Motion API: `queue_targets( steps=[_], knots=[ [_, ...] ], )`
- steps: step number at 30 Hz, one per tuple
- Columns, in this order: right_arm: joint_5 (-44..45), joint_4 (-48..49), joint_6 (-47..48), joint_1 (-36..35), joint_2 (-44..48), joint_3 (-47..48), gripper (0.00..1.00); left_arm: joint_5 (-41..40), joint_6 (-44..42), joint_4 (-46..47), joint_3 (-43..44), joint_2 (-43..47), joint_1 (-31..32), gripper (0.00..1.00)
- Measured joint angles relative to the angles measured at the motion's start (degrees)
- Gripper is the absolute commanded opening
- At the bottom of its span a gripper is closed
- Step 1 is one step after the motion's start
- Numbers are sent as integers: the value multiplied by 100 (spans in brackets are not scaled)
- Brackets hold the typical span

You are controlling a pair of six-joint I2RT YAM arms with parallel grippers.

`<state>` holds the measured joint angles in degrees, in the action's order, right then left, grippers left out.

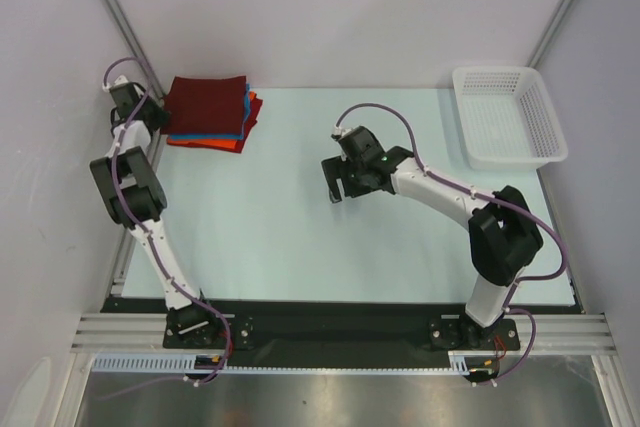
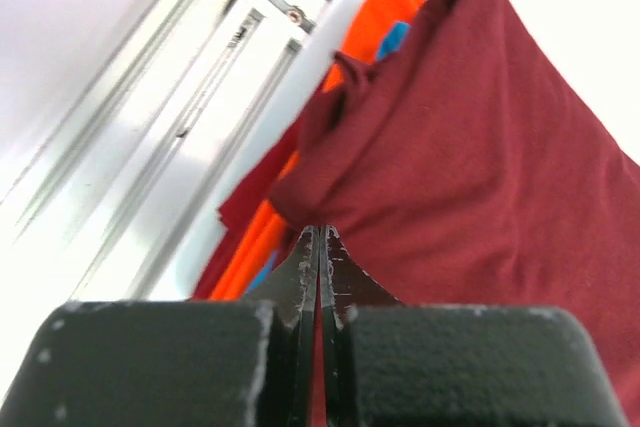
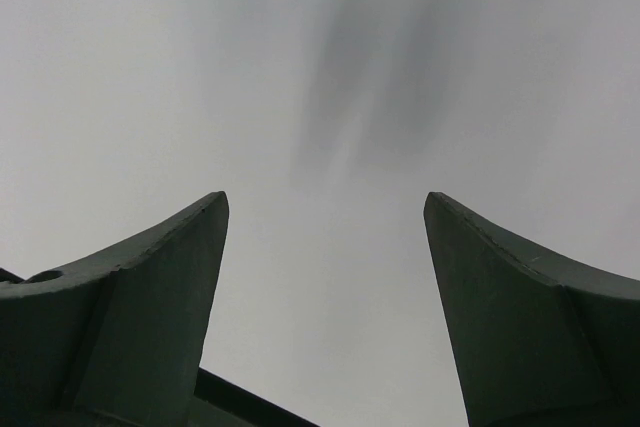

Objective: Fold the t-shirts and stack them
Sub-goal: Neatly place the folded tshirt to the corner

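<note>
The t-shirts lie folded in one stack at the table's far left. The dark maroon one (image 1: 205, 102) (image 2: 480, 147) is on top, with a bright blue edge (image 1: 246, 104) (image 2: 393, 39) and an orange-red one (image 1: 208, 145) (image 2: 370, 32) showing beneath. My left gripper (image 1: 157, 113) (image 2: 321, 232) is shut, its tips against the maroon shirt's left edge; I see no cloth pinched between the tips. My right gripper (image 1: 338, 190) (image 3: 325, 207) hangs open over the bare table middle, with nothing between its fingers.
A white mesh basket (image 1: 500, 72) stands at the back right corner. The pale table (image 1: 300, 237) runs between the arms. An aluminium frame rail (image 2: 180, 117) runs close along the stack's left side.
</note>
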<state>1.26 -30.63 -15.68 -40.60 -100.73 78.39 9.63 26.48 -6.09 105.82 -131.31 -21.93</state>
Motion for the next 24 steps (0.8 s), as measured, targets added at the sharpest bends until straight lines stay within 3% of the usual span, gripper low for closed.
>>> queue_targets(
  steps=[6,11,15,19,21,22,24],
  knots=[
    [44,-125,-4,-79,2,9,86,15,4,17,-170,140,-7,2],
    [35,-208,-107,-57,114,-63,86,-20,2,-166,-1158,1088,306,11],
    [-98,-68,-330,179,857,-673,86,109,87,-177,-2481,2570,988,39],
    [-358,413,-616,752,1954,-1709,89,343,243,-188,-4113,4527,1917,59],
    [-514,774,-791,1088,2553,-2385,93,551,372,-24,-4942,5499,2323,67],
    [-597,935,-892,1285,2885,-2758,100,717,450,-9,-5351,6011,2496,69],
    [-892,1534,-1174,1738,3569,-3628,100,986,638,164,-6100,6937,2747,72]
  ],
)
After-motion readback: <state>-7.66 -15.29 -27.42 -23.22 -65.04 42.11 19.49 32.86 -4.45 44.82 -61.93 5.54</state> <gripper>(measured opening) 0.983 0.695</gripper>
